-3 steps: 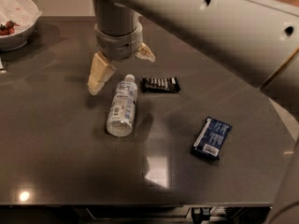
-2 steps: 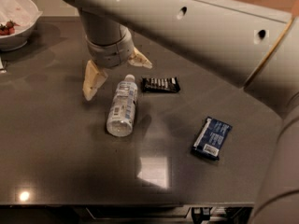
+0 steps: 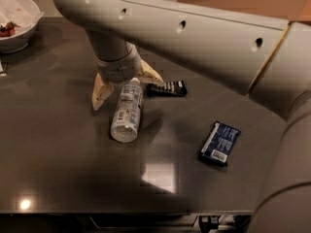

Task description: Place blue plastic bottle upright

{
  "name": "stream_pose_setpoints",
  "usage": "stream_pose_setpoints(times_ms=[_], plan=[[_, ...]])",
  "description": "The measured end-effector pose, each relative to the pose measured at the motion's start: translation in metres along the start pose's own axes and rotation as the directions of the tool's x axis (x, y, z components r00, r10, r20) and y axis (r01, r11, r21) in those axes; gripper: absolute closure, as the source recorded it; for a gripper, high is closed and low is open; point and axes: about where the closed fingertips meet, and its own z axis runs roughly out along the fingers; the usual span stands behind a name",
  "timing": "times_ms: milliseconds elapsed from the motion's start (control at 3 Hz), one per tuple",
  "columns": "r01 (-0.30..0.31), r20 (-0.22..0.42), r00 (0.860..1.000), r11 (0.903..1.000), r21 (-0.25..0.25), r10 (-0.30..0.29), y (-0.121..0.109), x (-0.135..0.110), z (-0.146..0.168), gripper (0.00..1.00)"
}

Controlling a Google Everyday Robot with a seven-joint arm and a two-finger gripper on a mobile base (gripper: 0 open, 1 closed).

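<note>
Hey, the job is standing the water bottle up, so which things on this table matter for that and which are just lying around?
Part of the job: blue plastic bottle, lying on its side; end effector, open, over its cap end.
Just lying about: black packet; dark-blue packet; white bowl at the far corner.

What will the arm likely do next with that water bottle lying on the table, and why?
Probably lower slightly and close its fingers on the bottle. The bottle lies on its side on the table, and the open gripper sits at its cap end with a finger on each side, not yet gripping.
</note>
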Motion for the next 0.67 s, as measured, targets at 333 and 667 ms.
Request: stream_pose_setpoints(times_ms=[333, 667], plan=[[-0.071, -0.012, 0.997, 0.9972, -0.026, 0.071, -0.0054, 0.0017, 0.0043, 0.0], [-0.111, -0.03, 0.994, 0.9922, -0.057, 0.109, -0.007, 0.0025, 0.008, 0.18]])
